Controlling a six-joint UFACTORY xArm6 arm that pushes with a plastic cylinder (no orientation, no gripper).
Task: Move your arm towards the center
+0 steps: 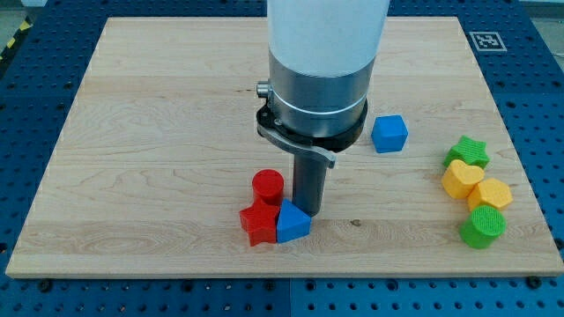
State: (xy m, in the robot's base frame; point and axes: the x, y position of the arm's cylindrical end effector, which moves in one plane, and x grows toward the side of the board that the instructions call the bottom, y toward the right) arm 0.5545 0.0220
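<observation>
My tip rests on the wooden board well below the board's middle. It stands right beside the blue triangular block, at that block's upper right, seemingly touching it. A red star-shaped block lies against the blue one's left side. A red cylinder stands just above them, left of the rod. A blue cube lies alone to the upper right of the rod.
At the board's right edge is a cluster: a green star, a yellow heart, a yellow hexagonal block and a green cylinder. The arm's wide grey and white body hides the board's upper middle.
</observation>
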